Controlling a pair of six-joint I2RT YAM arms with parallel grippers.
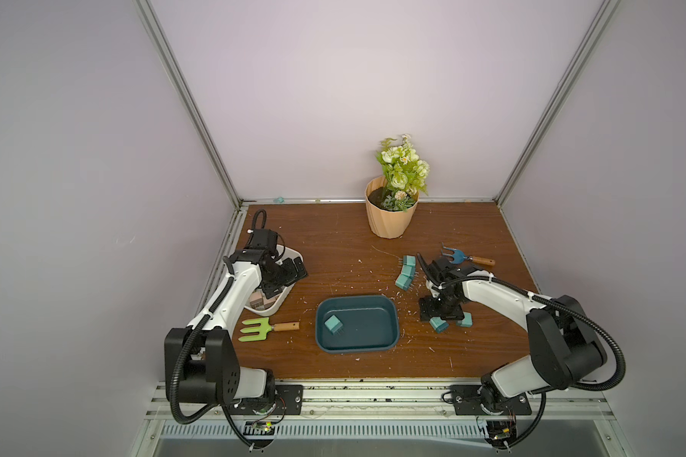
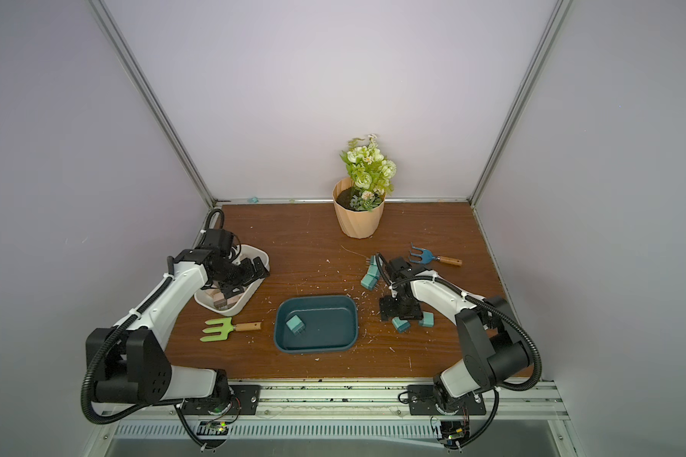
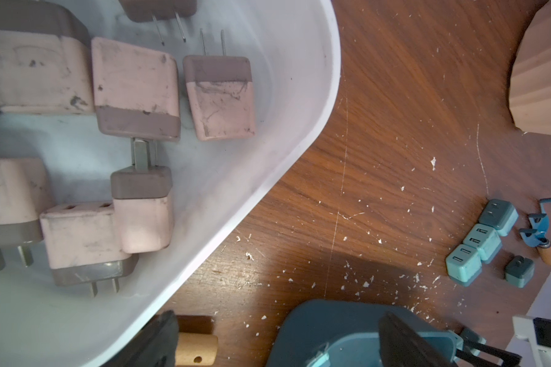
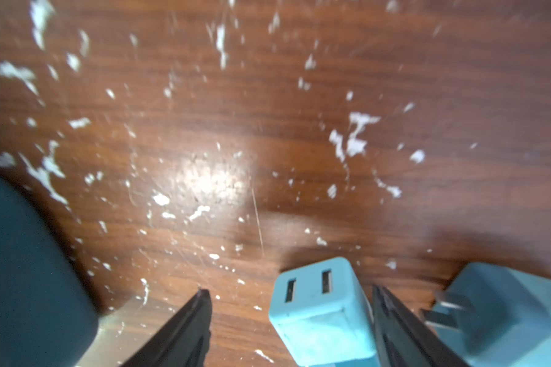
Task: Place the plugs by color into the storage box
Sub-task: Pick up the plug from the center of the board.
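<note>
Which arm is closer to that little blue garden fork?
The right arm: its jaws hang over teal plugs just in front of the blue fork. The left arm is across the table, over the white tray of pink plugs.

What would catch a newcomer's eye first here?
The flower pot stands at the back. A dark teal tray in the middle holds one teal plug, and a white tray on the left holds beige-pink plugs. More teal plugs lie loose on the right.
</note>
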